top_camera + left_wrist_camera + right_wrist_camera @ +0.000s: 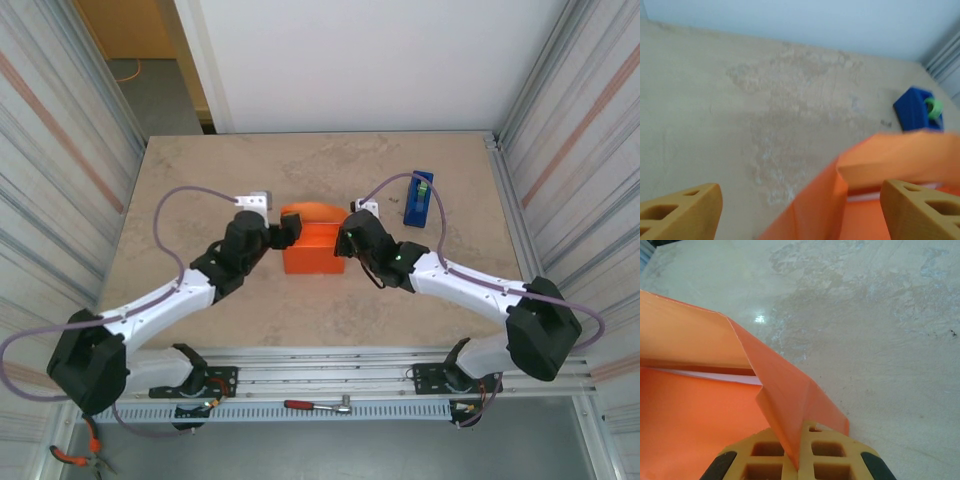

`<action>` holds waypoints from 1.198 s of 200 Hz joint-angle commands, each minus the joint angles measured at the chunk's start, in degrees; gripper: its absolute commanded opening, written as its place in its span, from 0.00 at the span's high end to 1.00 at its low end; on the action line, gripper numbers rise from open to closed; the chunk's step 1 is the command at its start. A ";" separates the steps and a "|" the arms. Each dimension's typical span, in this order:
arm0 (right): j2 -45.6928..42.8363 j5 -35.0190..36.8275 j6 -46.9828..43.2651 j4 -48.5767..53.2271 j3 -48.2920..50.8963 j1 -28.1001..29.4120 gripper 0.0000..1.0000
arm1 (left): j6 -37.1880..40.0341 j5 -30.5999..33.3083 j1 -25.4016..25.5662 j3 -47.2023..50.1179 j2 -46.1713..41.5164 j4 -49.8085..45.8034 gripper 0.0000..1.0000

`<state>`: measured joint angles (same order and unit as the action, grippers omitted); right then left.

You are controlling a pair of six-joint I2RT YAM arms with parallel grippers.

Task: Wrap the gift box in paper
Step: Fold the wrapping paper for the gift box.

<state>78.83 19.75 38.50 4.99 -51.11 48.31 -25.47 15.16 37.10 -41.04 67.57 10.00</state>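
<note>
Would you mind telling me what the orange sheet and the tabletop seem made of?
The paper: probably thin matte paper, since it holds sharp creases and stands in flaps. The tabletop: mottled beige, stone-look, perhaps laminate; a small light glint suggests a slightly glossy finish.

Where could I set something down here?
Bare: the far strip between white wall and thin orange paper sheet; the far-left corner. Crowded: the middle, where the left gripper and right gripper flank the sheet, and around the blue plastic tape dispenser.

White arms [160,300], purple cables [157,225], tan left claw [800,215]
</note>
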 commanded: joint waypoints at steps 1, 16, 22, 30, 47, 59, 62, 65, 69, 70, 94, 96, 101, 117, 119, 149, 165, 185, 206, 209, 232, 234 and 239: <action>2.40 -0.68 0.08 5.64 0.31 0.83 1.00 | 0.00 -3.09 -1.65 -2.23 -4.24 -1.25 0.15; 2.48 -0.61 0.35 5.79 0.31 0.82 1.00 | -0.22 -3.53 -1.64 -1.77 -5.42 -1.75 0.14; 2.47 -0.60 0.37 5.89 0.30 0.82 1.00 | -0.55 -3.80 -1.67 -1.37 -5.73 -1.90 0.14; 2.35 -0.57 0.43 5.90 0.32 0.86 1.00 | -1.08 -3.86 -1.58 -0.63 -6.09 -1.78 0.15; 2.33 -0.42 0.59 6.15 0.31 0.82 1.00 | -2.03 -2.95 -0.58 1.42 -6.54 -0.68 0.16; 2.36 -0.47 0.60 6.17 0.32 0.87 1.00 | -2.19 -1.43 0.74 2.29 -6.23 0.02 0.16; 2.33 -0.50 0.61 6.24 0.31 0.82 1.00 | -2.19 -1.10 1.05 2.40 -6.08 0.22 0.16; 2.39 -0.55 0.61 6.25 0.31 0.82 1.00 | -2.21 -0.87 1.33 2.57 -5.89 0.40 0.16; 2.46 -0.60 0.61 6.32 0.33 0.86 1.00 | -2.15 -0.64 1.66 2.57 -5.57 0.69 0.16; 2.47 -0.59 0.61 6.33 0.32 0.84 1.00 | -2.13 -0.56 1.75 2.56 -5.46 0.75 0.16; 2.65 -0.76 0.59 6.60 0.14 0.86 1.00 | -1.06 1.42 3.22 1.60 -1.97 1.34 0.17; 2.60 -0.83 0.61 6.61 0.14 0.83 1.00 | -1.02 1.67 3.32 1.40 -1.67 1.27 0.17; 2.59 -0.77 0.59 6.67 0.19 0.82 1.00 | -0.93 2.08 3.37 1.14 -0.83 1.31 0.18; 2.56 -0.68 0.61 6.93 0.13 0.82 1.00 | -0.39 3.82 3.50 0.53 1.07 1.51 0.21; 2.56 -0.70 0.61 6.95 0.13 0.82 1.00 | -0.33 4.16 3.50 0.48 1.18 1.58 0.22; 1.99 -0.51 0.50 7.30 0.15 0.82 1.00 | 1.65 7.27 3.98 0.06 1.95 0.98 0.37; 1.89 -0.50 0.52 7.48 0.04 0.80 1.00 | 2.94 9.07 4.38 0.16 1.65 0.69 0.48; 1.80 -0.44 0.52 7.48 0.15 0.65 1.00 | 4.21 9.87 4.42 -0.09 1.82 0.37 0.75; 1.93 -0.50 0.59 7.49 0.14 0.62 1.00 | 5.59 9.89 4.40 -0.51 2.36 0.28 0.90; 1.90 -0.49 0.61 7.44 0.18 0.57 1.00 | 5.71 9.84 4.46 -0.54 2.38 0.33 0.90; 2.15 -0.59 0.79 7.57 0.02 0.59 1.00 | 6.61 9.89 4.55 -1.19 2.61 0.55 0.76; 2.08 -0.61 0.79 7.53 0.00 0.61 1.00 | 6.65 9.85 4.55 -1.27 2.69 0.55 0.73; 2.07 -0.64 0.79 7.65 -0.04 0.55 1.00 | 6.96 9.89 4.52 -1.56 2.72 0.41 0.65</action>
<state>79.13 19.94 38.74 5.82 -51.66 48.31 -20.43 23.09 41.39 -39.99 69.87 9.98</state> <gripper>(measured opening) 0.061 0.205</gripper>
